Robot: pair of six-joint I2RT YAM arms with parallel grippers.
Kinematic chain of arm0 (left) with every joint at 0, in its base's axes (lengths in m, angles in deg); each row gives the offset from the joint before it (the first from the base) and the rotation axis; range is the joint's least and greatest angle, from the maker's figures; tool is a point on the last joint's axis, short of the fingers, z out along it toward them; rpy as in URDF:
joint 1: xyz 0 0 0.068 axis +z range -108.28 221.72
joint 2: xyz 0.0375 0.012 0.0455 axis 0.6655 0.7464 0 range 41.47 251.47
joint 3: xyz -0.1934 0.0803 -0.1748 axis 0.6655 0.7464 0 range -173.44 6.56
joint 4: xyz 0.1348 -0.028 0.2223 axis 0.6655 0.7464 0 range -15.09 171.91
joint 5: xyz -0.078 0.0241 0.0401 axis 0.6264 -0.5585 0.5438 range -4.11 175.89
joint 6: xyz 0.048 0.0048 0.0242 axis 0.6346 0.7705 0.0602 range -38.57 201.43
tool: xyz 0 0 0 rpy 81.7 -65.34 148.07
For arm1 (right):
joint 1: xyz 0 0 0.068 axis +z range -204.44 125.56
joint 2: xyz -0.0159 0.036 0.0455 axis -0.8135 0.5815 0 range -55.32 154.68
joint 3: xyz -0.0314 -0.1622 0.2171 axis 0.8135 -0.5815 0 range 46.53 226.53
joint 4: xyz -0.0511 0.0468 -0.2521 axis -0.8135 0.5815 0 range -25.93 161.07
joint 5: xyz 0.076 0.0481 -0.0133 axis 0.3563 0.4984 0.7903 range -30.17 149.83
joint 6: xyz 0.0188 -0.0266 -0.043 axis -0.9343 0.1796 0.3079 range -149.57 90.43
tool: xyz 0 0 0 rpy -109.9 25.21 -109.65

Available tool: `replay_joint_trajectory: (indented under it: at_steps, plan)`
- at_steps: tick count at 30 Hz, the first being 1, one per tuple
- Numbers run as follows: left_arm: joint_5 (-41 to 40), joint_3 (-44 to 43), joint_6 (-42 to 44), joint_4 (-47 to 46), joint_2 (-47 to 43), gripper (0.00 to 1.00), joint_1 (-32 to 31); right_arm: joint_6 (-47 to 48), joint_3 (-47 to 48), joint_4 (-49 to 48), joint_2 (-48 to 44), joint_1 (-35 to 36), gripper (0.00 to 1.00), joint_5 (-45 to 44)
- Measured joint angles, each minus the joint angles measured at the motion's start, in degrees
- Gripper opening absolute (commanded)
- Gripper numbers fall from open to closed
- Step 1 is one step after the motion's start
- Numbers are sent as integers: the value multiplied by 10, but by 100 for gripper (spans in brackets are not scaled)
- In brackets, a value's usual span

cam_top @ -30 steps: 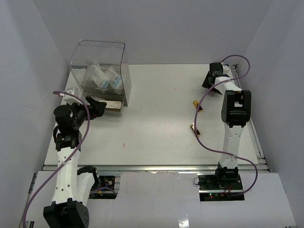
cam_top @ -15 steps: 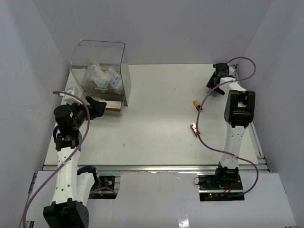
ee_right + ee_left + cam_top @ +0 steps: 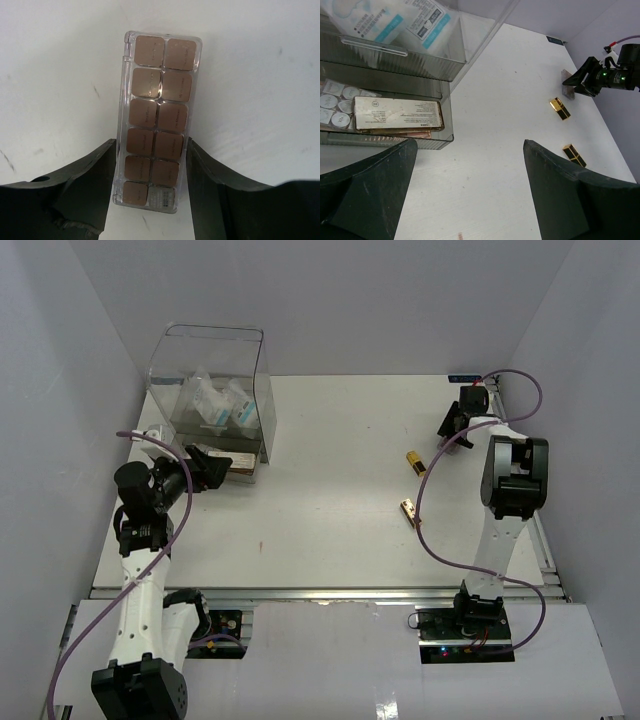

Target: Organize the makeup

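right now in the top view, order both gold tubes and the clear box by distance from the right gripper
1. far gold tube, just left of right gripper
2. near gold tube, lower in the view
3. clear box, far left

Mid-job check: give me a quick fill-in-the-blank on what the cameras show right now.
1. The brown palette sits between the jaws of the ___ gripper.
2. ___ gold tubes lie on the open table.
3. The left gripper has its jaws ___.
Missing words: right; two; open.
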Motion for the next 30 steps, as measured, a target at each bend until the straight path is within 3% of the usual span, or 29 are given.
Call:
replay_joint_trajectory:
  at_steps: [3, 8, 14, 19, 22, 26, 30]
  plan:
    - [36, 9, -9, -22, 11, 98, 0, 30, -84, -33, -57, 1, 20, 29]
    - [107, 21, -45, -77, 50, 98, -16, 107, -244, -57, -239, 2, 11, 131]
    - [138, 22, -89, -99, 67, 98, -84, 240, -333, -93, -434, 4, 9, 295]
    - [139, 22, -125, -108, 38, 98, -141, 362, -382, -59, -536, 28, 9, 470]
    - [121, 20, -130, -94, 24, 98, -156, 445, -386, -12, -559, 83, 9, 530]
    - [42, -12, -102, -8, -6, 98, -161, 542, -365, 57, -556, 203, 9, 540]
    - [-49, -61, -68, 72, -53, 98, -161, 615, -266, 116, -491, 323, 8, 511]
